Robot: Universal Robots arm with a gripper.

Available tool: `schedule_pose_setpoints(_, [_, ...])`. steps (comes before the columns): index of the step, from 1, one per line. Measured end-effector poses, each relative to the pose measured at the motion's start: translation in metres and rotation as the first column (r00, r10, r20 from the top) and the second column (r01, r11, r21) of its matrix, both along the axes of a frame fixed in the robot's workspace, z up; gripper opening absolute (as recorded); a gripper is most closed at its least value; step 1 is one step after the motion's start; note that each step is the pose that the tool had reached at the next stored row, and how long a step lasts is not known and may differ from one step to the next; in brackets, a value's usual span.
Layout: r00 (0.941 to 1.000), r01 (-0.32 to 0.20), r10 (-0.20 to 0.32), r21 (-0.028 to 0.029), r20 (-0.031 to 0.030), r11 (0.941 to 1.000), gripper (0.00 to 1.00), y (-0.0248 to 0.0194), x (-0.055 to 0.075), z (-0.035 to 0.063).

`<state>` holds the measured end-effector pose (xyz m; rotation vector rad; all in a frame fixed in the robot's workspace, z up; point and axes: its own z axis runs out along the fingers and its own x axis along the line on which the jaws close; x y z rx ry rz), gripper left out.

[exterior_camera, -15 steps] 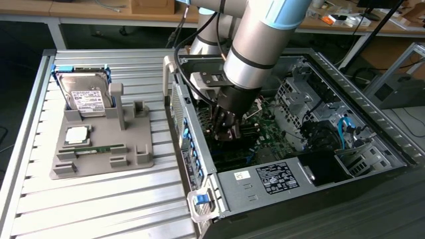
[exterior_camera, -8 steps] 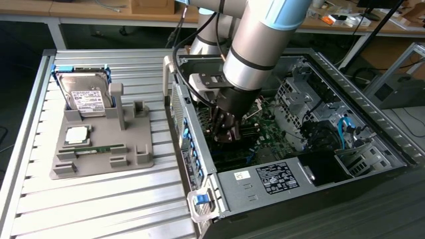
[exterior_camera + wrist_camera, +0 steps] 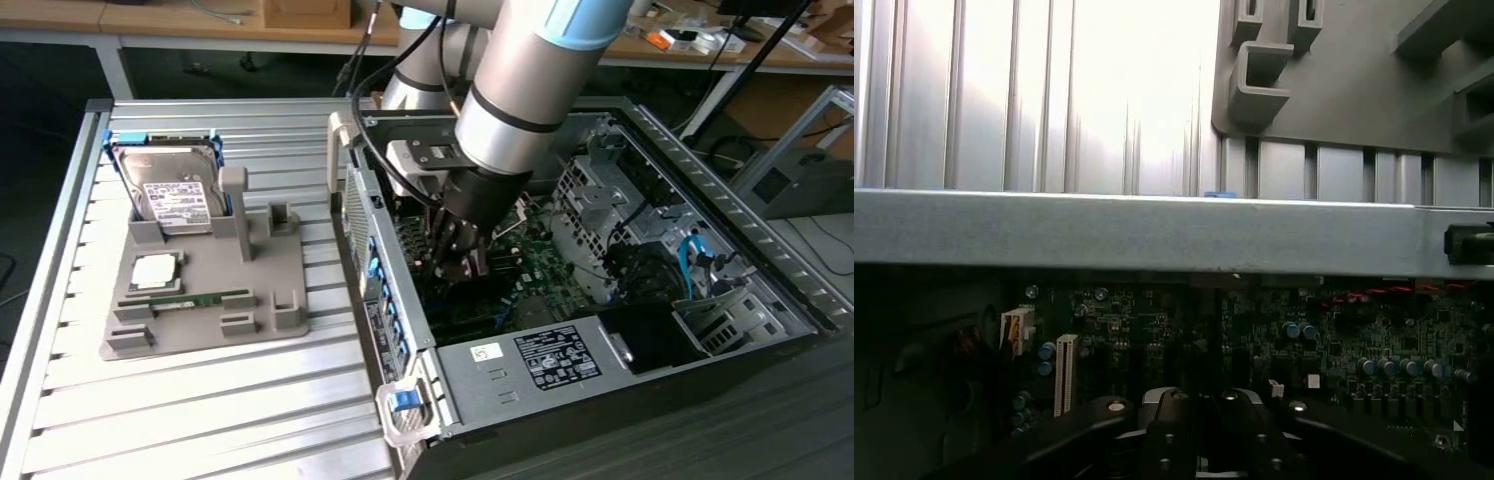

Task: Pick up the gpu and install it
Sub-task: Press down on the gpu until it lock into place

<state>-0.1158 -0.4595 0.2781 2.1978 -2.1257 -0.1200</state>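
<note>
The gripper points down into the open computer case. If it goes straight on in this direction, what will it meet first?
Most likely the motherboard: the gripper hangs just above it inside the case. How much gap remains is unclear.

Exterior view high, angled down; wrist view close inside case [image 3: 627,360], motherboard [image 3: 1334,340] shared.

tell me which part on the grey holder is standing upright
The hard drive, silver with a white label, stands propped at the holder's back; the RAM stick stands on its long edge and the chip lies flat.
</note>
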Motion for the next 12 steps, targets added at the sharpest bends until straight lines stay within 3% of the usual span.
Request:
schedule_pose_setpoints(4, [1.0000,0.000,0.000,0.0003,0.0002,1.0000,0.11,0.0000,0.0009,0.0059])
schedule_pose_setpoints(6, [1.0000,0.000,0.000,0.0004,-0.0030,1.0000,0.11,0.0004,0.0025,0.0055])
schedule_pose_setpoints(9, [1.0000,0.000,0.000,0.0002,-0.0086,1.0000,0.11,0.0034,0.0042,0.0044])
schedule_pose_setpoints(12, [1.0000,0.000,0.000,0.0003,-0.0096,1.0000,0.11,0.0063,0.0042,0.0034])
